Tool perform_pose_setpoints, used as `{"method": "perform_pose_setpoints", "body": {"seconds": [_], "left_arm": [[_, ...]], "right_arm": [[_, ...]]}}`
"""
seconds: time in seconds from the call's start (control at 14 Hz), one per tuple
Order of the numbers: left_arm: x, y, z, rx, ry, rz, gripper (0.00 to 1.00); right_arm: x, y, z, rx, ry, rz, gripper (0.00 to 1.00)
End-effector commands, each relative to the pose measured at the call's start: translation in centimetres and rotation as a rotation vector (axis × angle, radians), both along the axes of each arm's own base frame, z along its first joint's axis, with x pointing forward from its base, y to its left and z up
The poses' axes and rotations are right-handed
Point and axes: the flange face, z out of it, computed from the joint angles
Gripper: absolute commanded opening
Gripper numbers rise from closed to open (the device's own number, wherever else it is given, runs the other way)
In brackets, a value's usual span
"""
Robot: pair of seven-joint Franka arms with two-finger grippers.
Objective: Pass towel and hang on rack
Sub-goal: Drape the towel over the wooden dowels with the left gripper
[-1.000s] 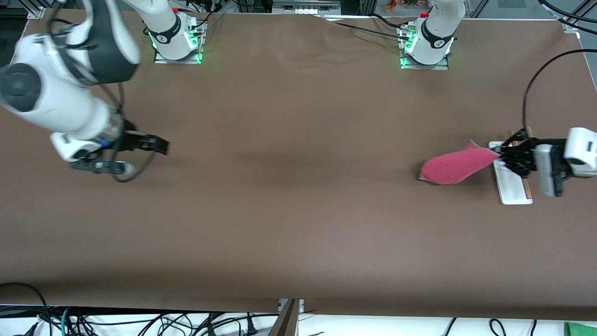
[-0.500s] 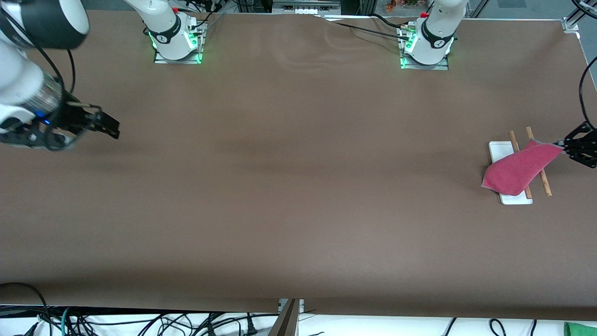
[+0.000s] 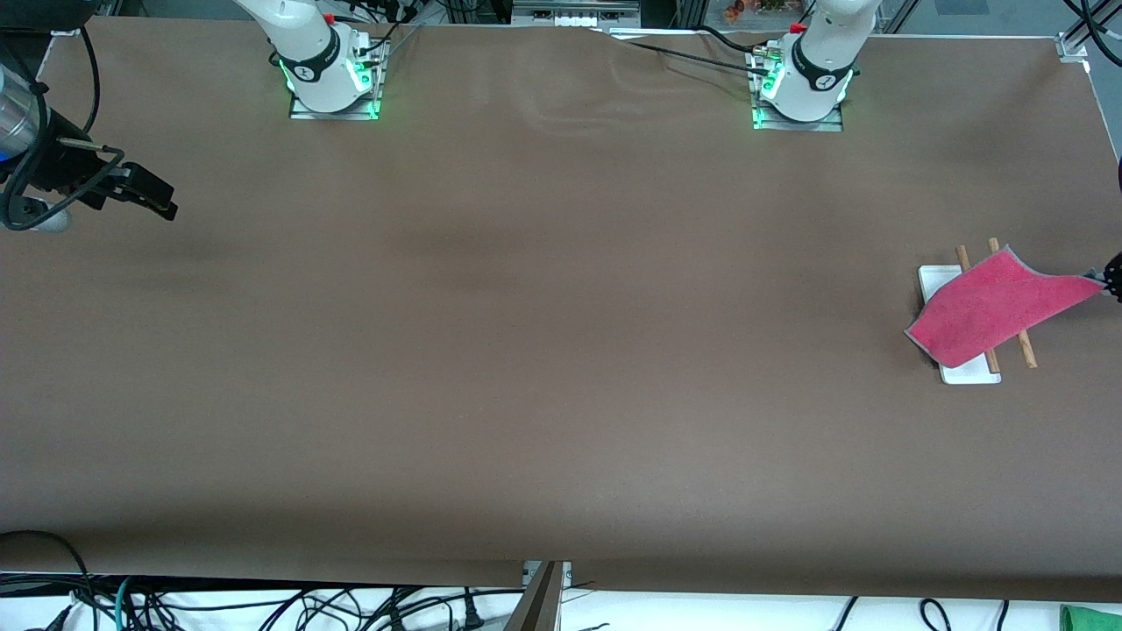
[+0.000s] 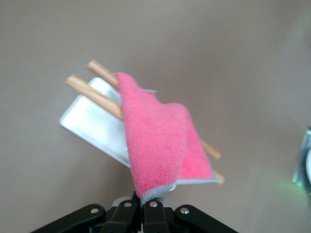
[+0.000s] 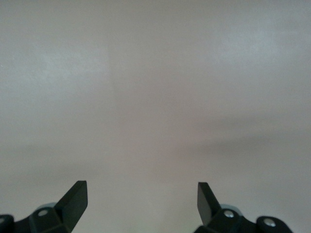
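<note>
The towel lies pink face up, draped across both wooden rods of the rack, near the left arm's end of the table. Its long axis runs slantwise across the rods, from a low corner hanging over the rack's white base up to a corner pinched in the left gripper, whose jaws are closed tight on the grey edging (the wrist view shows the cloth pulled off the rods toward the fingers). The rods run roughly from far to near, with both ends showing past the cloth. The right gripper waits over bare table at the right arm's end, its jaws spread wide and holding nothing.
</note>
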Motion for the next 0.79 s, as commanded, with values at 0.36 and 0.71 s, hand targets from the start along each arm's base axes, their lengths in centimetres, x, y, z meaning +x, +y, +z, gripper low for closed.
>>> {"method": "perform_pose_setpoints", "body": {"seconds": [0.36, 0.71], "left_arm": [[0.8, 3.6, -9.7, 0.042, -0.079, -0.026, 0.00], [1.7, 3.3, -9.2, 0.066, -0.116, -0.031, 0.99]], "right_arm": [[-0.4, 0.1, 0.6, 0.009, 0.030, 0.079, 1.00], [0.4, 0.3, 0.5, 0.007, 0.034, 0.082, 1.00]]}}
